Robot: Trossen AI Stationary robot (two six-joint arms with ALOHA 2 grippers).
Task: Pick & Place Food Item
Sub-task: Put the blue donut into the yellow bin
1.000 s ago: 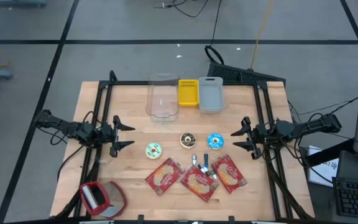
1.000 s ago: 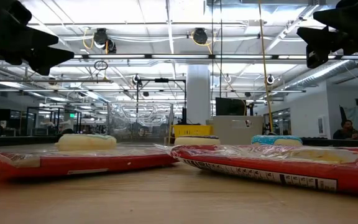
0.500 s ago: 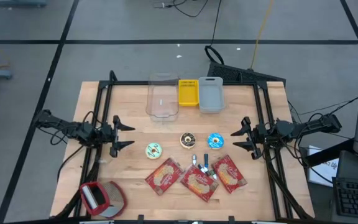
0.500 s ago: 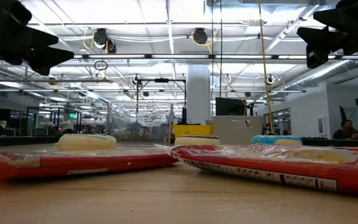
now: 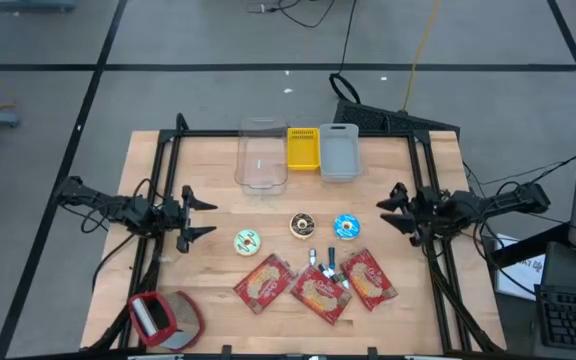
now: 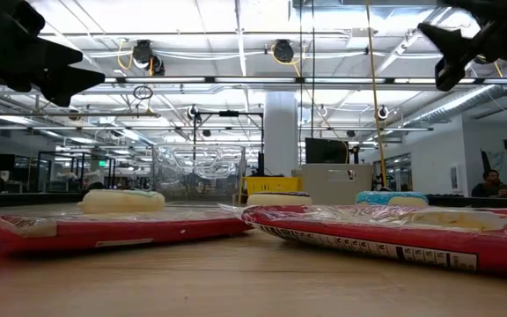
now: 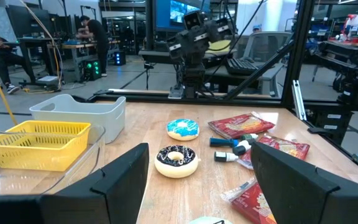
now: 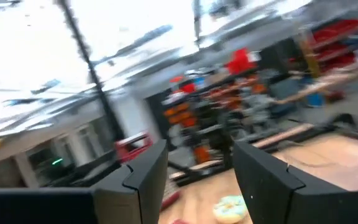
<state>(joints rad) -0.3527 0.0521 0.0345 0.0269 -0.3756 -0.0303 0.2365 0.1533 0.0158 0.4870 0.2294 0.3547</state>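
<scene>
Three iced doughnuts lie mid-table: green (image 5: pixel 247 241), chocolate (image 5: pixel 303 224) and blue (image 5: pixel 347 227). Nearer the front edge lie three red food packets (image 5: pixel 320 293), flat on the wood. My left gripper (image 5: pixel 192 215) hovers open above the table's left part, pointing level toward the doughnuts (image 7: pixel 176 160). My right gripper (image 5: pixel 392 207) hovers open on the right, tipped upward, nothing between its fingers (image 8: pixel 145 169). In the right wrist view only the green doughnut (image 8: pixel 232 205) shows, blurred.
At the far edge stand a clear tub (image 5: pixel 261 158), a yellow basket (image 5: pixel 303 148) and a grey bin (image 5: pixel 339 152). Small tubes (image 5: pixel 324 262) lie between the packets. A red and grey object (image 5: pixel 163 318) sits at the front left corner. Black frame rails (image 5: pixel 164 190) run along both sides.
My right gripper has tipped upward and rolled about its own line, shifting slightly up and toward the far edge; its gap is unchanged. The doughnuts and packets have kept their places.
</scene>
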